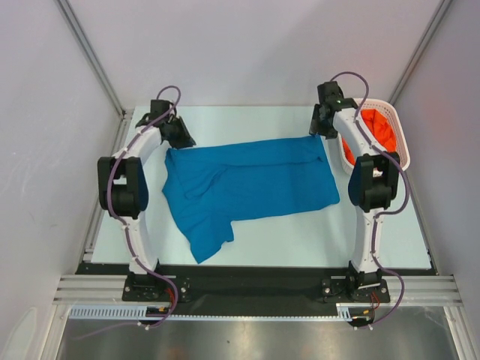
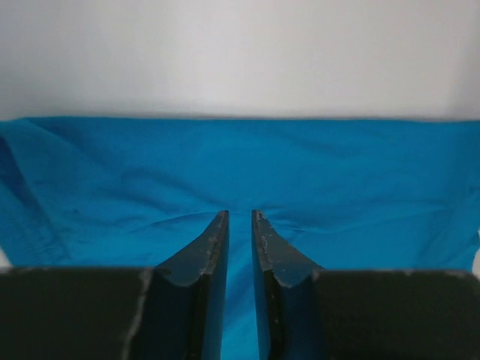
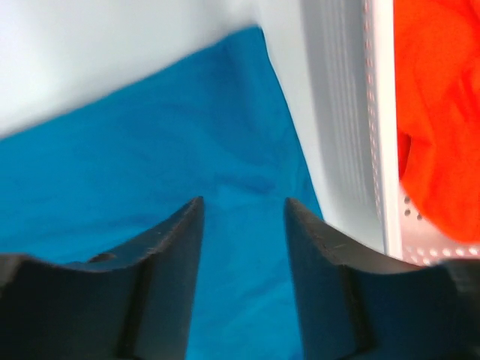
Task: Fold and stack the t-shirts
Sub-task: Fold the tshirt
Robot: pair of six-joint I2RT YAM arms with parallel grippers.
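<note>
While the top view shows the medium-blue cloth t-shirt (image 1: 251, 187) spread on the worktop (image 1: 300, 240), the wrist views show the jaws up close: left gripper (image 2: 238, 214) barely parted, right gripper (image 3: 244, 201) wider, both empty over its far corners. The orange-red cloth t-shirt (image 1: 381, 127) lies in the white plastic lattice basket (image 1: 403, 142), far right corner.

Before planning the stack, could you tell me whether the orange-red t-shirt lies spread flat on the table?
No, the orange-red t-shirt sits bunched inside the white basket.
</note>
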